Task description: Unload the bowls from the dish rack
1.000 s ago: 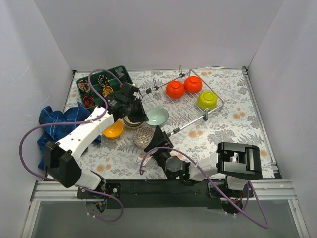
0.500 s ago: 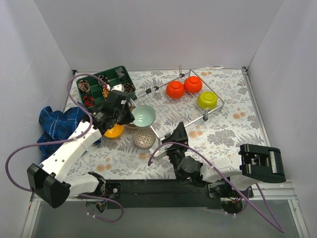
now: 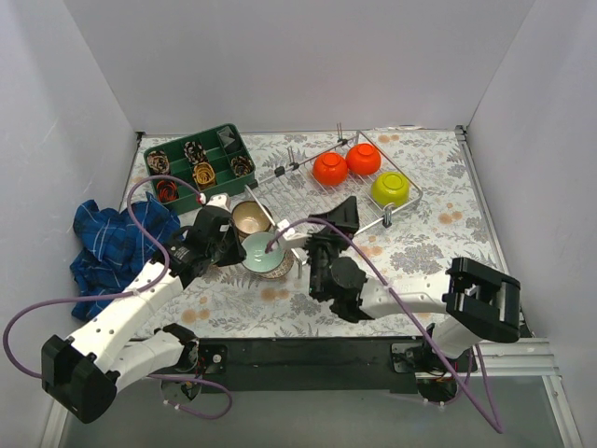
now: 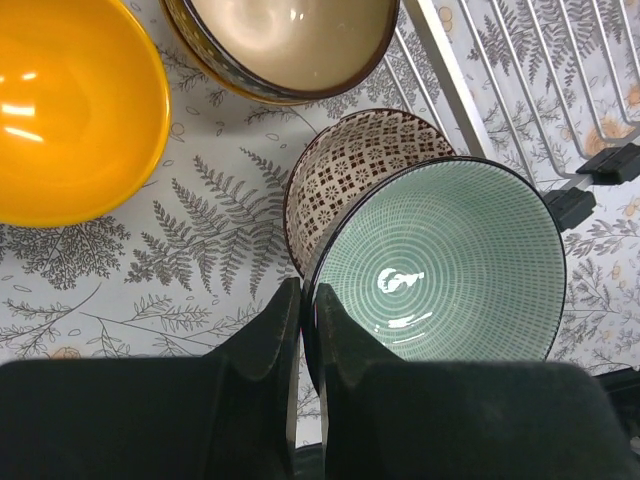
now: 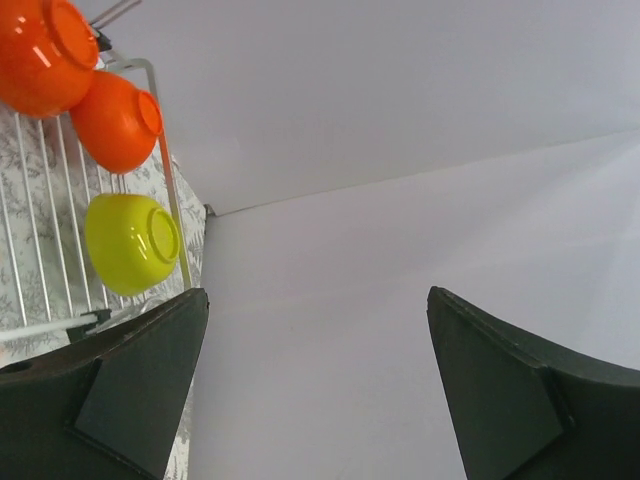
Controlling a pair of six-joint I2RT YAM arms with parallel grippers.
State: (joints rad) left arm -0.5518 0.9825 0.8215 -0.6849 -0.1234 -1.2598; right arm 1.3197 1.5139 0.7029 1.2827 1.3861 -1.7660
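Observation:
My left gripper [image 3: 244, 250] is shut on the near rim of the pale grey-green bowl [image 3: 265, 254], its fingers [image 4: 285, 320] pinching the rim [image 4: 305, 310]. That bowl [image 4: 440, 265] sits tilted over the white lattice-patterned bowl [image 4: 350, 170]. The orange-yellow bowl [image 4: 70, 110] and the beige bowl [image 4: 290, 40] stand beside them on the table. Two red-orange bowls [image 3: 329, 169] [image 3: 363, 160] and the lime green bowl [image 3: 390, 189] lie in the dish rack [image 3: 359, 219]. My right gripper [image 3: 343, 213] is open and empty, raised at the rack's near edge. I cannot pick out a dark brown bowl.
A dark green divided tray [image 3: 177, 149] with small patterned items stands at the back left. A blue checked cloth [image 3: 107, 243] lies at the left edge. White walls close in the table on three sides. The left arm's purple cable [image 3: 140, 201] loops over the cloth.
My left gripper has carried the grey-green bowl from the rack's left edge toward the near side, over the lattice bowl. The right arm has swung its gripper up toward the rack.

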